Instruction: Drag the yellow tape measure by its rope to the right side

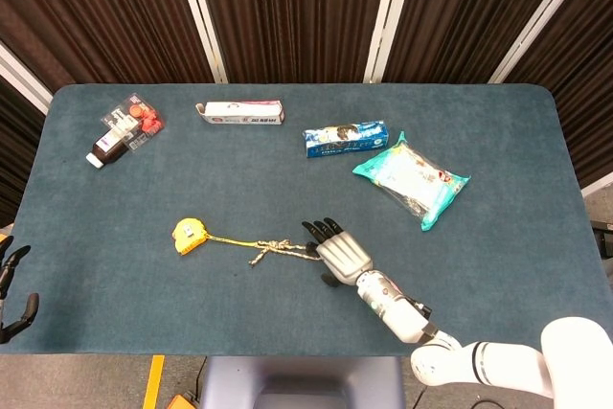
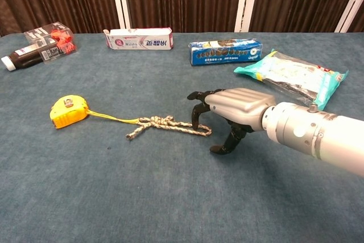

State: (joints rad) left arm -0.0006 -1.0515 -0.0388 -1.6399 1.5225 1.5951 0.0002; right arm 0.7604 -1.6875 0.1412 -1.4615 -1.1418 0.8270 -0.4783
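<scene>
Right hand: right hand [image 2: 236, 106] hovers at the rope's free end, fingers [image 2: 197, 114] spread and curled, pinching nothing.
Rope: rope [image 2: 168, 123] looks limp, knotted; the knot offers grip.
Tape measure: yellow tape measure [image 2: 68, 111] likely slides lightly across the table [image 2: 170, 197].

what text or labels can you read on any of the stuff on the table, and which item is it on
No text can be read for certain.
White toothpaste box: dark blue print that looks like Chinese characters, too blurred to quote.
Blue cookie pack: brand lettering too blurred.
Teal snack bag: printing unreadable.
Dark bottle and clear pack with red pieces: labels too small.
Yellow tape measure: no legible marking.
</scene>
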